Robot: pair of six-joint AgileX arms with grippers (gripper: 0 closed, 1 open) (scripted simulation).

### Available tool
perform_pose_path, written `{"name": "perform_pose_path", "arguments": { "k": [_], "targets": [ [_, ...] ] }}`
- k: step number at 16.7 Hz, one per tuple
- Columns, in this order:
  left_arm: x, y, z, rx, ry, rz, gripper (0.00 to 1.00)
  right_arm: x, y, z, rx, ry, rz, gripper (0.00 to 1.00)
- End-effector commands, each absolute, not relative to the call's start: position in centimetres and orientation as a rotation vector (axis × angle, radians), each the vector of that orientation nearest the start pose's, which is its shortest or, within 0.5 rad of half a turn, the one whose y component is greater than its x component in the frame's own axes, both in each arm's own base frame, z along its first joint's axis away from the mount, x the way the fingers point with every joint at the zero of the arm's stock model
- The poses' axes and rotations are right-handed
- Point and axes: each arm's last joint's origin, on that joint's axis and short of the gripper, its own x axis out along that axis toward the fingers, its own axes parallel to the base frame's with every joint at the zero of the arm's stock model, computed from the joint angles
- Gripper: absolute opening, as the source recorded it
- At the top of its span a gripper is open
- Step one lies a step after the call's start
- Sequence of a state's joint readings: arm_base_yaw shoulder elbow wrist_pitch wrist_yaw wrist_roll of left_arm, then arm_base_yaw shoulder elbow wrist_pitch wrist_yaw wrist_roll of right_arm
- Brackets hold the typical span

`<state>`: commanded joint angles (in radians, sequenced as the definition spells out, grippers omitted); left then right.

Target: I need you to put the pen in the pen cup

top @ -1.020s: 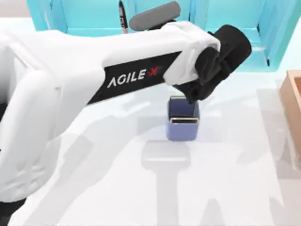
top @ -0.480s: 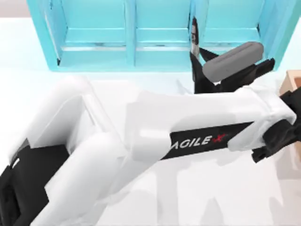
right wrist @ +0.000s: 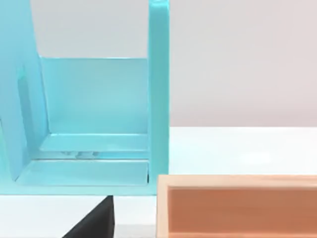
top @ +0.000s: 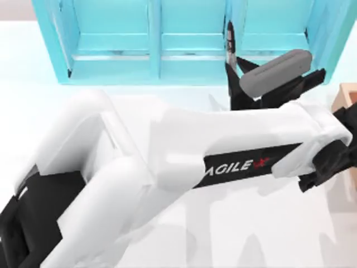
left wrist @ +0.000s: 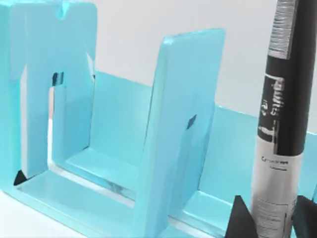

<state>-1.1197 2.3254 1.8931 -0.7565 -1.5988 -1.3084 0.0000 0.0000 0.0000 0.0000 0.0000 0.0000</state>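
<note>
My left gripper is shut on the pen, a black-and-white stick held upright in front of the turquoise shelf unit. In the left wrist view the pen rises from between the two black fingertips of that gripper. The left arm's white body crosses the whole table in the top view. The pen cup is hidden. One black tip of my right gripper shows at the edge of the right wrist view.
The shelf unit has upright dividers and stands along the far side of the table. A tan wooden box sits at the right edge, close to the right gripper.
Since a second ago the pen and left gripper have shifted right along the shelf, and the cup that showed below the wrist is now covered. Almost nothing moved in the last half second.
</note>
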Motion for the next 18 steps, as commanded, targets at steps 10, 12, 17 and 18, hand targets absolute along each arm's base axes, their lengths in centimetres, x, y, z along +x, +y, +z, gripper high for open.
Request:
{"name": "perform_pose_path", "arguments": {
  "k": [10,12,17,18],
  "targets": [
    [23.84,-41.22,18.95,0.011,-0.057,0.47,0.0,10.57,-0.12,16.0,0.0,0.0,0.0,1.0],
    [23.84,-41.22,18.95,0.011,-0.057,0.47,0.0,10.57,-0.12,16.0,0.0,0.0,0.0,1.0],
    [23.84,-41.22,18.95,0.011,-0.057,0.47,0.38,10.57,-0.12,16.0,0.0,0.0,0.0,1.0],
    [23.84,-41.22,18.95,0.011,-0.057,0.47,0.45,10.57,-0.12,16.0,0.0,0.0,0.0,1.0]
  ]
}}
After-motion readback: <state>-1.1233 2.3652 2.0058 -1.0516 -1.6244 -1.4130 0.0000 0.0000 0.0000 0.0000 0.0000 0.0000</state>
